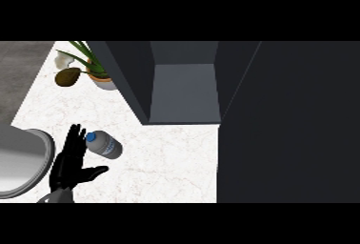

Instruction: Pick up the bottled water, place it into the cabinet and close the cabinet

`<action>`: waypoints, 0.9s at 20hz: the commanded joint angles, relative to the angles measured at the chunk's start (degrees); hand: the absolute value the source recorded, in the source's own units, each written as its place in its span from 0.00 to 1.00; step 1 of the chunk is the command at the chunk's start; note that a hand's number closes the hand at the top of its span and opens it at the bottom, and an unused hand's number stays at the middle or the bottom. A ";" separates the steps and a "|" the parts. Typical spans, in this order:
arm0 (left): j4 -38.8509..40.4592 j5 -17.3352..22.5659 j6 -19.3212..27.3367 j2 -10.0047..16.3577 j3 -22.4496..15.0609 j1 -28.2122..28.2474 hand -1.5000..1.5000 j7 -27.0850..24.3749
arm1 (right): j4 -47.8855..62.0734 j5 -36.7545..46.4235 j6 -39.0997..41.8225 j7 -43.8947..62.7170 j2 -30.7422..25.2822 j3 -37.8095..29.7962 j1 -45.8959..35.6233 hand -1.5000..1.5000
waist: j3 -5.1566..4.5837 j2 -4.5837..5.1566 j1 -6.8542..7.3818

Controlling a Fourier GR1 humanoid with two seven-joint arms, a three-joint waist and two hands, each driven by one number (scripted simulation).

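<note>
Left hand [70, 164] — fingers straight and spread — sits just beside the water bottle [105, 144] standing near the counter's [169, 162] left edge; the cabinet [184, 90] stands open.

A: Where is the bottle [106, 145]?
B: Standing on the counter [169, 164], blue cap [90, 137] on top, in front of the cabinet [184, 90] and to its left.
A: And the hand?
B: The left hand [69, 167] is just left of the bottle, fingers straight, thumb out toward the right. Whether they touch, I can't tell.
A: The cabinet?
B: Open, with its dark door [295, 119] filling the right side.
A: Anything else?
B: A plant [88, 64] at the cabinet's left, and a sink [28, 162] at the left edge.
</note>
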 commanded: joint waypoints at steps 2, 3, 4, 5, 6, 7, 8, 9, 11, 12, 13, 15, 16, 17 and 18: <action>8.76 -1.37 -2.62 1.21 0.10 -3.02 0.00 -5.28 | -0.62 0.07 -1.28 2.09 -0.23 -0.98 -3.18 0.00 | 0.02 0.01 0.29; 5.85 -0.49 -2.94 1.04 -0.34 -2.67 0.00 -2.54 | -2.66 1.91 -1.90 2.36 0.96 2.17 -0.37 0.00 | 0.04 -0.07 0.34; 13.69 -1.26 -2.66 0.59 0.96 -5.99 0.00 -7.74 | 0.81 0.71 -0.40 0.60 0.32 0.59 -1.63 0.00 | 0.00 0.05 0.05; 16.16 -2.31 -1.49 -0.31 0.41 -8.14 0.00 -8.02 | 0.49 2.37 -1.46 1.08 1.30 2.36 -2.15 0.00 | -0.02 0.11 -0.10; 20.00 -1.97 -3.70 2.00 1.90 -8.97 0.00 -10.75 | 1.73 3.21 -1.64 0.46 1.83 3.07 -2.72 0.00 | -0.05 0.17 -0.20; 19.01 -1.17 -4.63 1.85 1.66 -9.78 0.00 -8.30 | 0.28 0.45 -2.23 3.52 0.66 0.98 -4.20 0.00 | -0.01 0.10 0.05; 21.89 -1.16 -5.26 2.60 2.36 -11.79 0.00 -8.69 | 0.12 2.82 -0.90 -0.78 1.53 3.22 -0.39 0.00 | -0.05 0.15 -0.42; 17.99 -0.32 -5.21 1.75 1.77 -9.05 0.00 -7.24 | 4.07 1.81 -2.05 0.02 1.56 0.77 -5.18 0.00 | 0.03 0.02 0.27; 22.10 -0.33 -4.07 1.80 2.72 -13.96 0.00 -7.21 | -0.16 0.52 -2.84 2.13 1.80 2.07 -2.45 0.00 | -0.03 0.13 -0.22; 20.77 -1.16 -6.37 -0.74 1.13 -9.72 0.00 -10.85 | 1.72 1.58 -1.45 0.57 0.57 0.96 -3.79 0.00 | 0.00 0.06 0.07; 24.23 0.26 -6.71 1.25 3.23 -14.32 0.00 -8.36 | 6.54 3.58 0.19 -4.30 1.25 1.69 -2.41 0.00 | -0.04 0.20 -0.48; 22.06 0.39 -8.97 -0.87 2.11 -12.80 0.00 -8.70 | 5.88 5.30 -4.39 -1.42 2.25 4.67 -5.47 0.00 | 0.00 0.08 0.10; 24.28 0.35 -10.49 -0.23 2.48 -13.21 0.00 -9.75 | 2.36 1.42 -2.11 0.19 0.48 1.90 -3.48 0.00 | -0.03 0.15 -0.22; 24.71 -0.81 -9.66 -2.13 1.40 -12.72 0.00 -11.07 | 4.26 -0.37 -2.11 0.27 0.21 -0.66 -6.63 0.00 | -0.03 0.21 -0.14; 26.64 -0.05 -11.50 0.01 2.53 -14.79 0.00 -10.06 | 4.70 2.77 -3.02 -0.04 1.68 2.85 -5.53 0.00 | -0.07 0.30 -0.44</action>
